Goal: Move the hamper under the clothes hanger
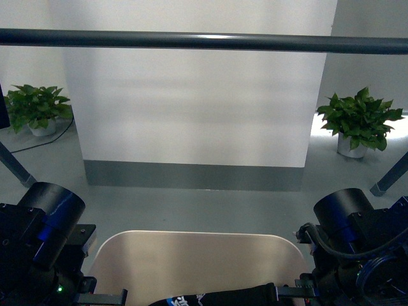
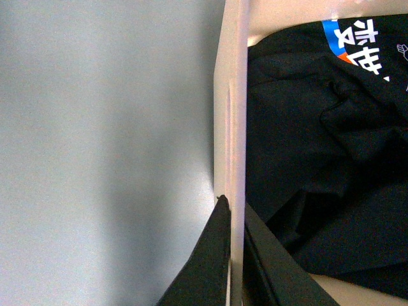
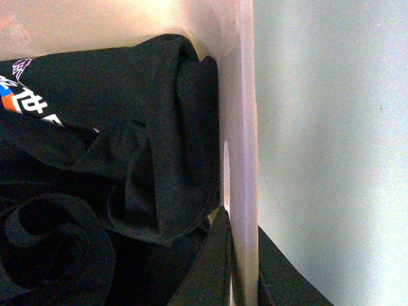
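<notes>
The beige hamper (image 1: 197,258) sits low in the front view between my two arms, its far rounded rim toward the wall. Black clothes (image 2: 319,146) with a blue and white print lie inside it. My left gripper (image 2: 234,220) is shut on the hamper's side rim (image 2: 231,115), one finger outside and one inside. My right gripper (image 3: 241,233) is shut on the opposite rim (image 3: 241,127) the same way. The clothes hanger's dark grey bar (image 1: 204,41) runs straight across the top of the front view, above and beyond the hamper.
Two slanted hanger legs (image 1: 14,164) (image 1: 390,178) stand at the left and right on the grey floor (image 1: 191,204). A white wall panel (image 1: 197,108) rises behind. Potted plants (image 1: 37,108) (image 1: 358,121) stand at both sides.
</notes>
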Motion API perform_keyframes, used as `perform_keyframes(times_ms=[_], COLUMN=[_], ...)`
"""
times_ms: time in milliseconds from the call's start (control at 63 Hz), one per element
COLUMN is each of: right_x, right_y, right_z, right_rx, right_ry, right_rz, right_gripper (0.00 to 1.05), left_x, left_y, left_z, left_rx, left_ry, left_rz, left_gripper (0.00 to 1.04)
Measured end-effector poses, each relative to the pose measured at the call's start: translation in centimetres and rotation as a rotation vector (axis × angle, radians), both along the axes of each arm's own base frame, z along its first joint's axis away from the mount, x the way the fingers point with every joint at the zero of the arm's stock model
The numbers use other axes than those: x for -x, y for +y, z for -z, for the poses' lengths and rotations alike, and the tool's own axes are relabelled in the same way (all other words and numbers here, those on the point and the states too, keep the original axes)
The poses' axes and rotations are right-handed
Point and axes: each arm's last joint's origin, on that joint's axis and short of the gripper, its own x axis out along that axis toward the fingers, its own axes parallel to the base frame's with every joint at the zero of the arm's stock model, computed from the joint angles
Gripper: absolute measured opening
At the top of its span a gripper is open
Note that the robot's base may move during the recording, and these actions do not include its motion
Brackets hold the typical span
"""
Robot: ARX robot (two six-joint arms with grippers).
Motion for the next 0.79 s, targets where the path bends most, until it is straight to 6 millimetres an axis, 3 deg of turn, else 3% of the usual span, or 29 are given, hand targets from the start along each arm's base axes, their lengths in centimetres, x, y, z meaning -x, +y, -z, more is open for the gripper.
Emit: perform_keyframes(times_ms=[793], right_x=[0.6], right_y=[-0.5], right_z=[1.8], right_rx=[-0.003], right_ry=[0.039], right_rz=[0.020], right_gripper=[0.03], left_x=[0.3], left_y=[-0.6], left_z=[1.3], left_rx=[-0.005], left_ry=[0.023], left_rz=[0.018], left_gripper=[0.04])
